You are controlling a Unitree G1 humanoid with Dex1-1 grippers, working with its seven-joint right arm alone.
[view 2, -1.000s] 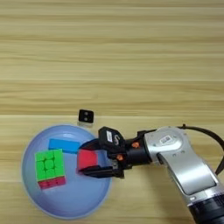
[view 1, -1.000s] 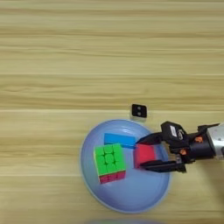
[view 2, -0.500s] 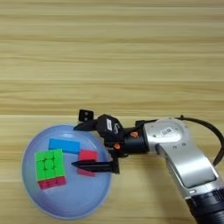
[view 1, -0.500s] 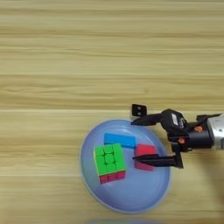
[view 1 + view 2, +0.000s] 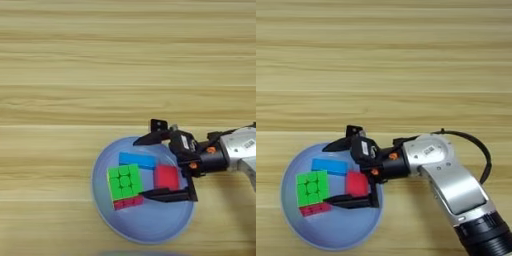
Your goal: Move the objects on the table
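Left eye view: end effector (image 5: 146, 166) spread apart around red cube (image 5: 166, 176); no writing legible.

Two head-mounted stereo views straight down on the same tabletop (image 5: 125, 60), right eye offset slightly rightward.

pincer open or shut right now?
Open. The pincer has its two black fingers spread wide on either side of the red cube, not pressing it.
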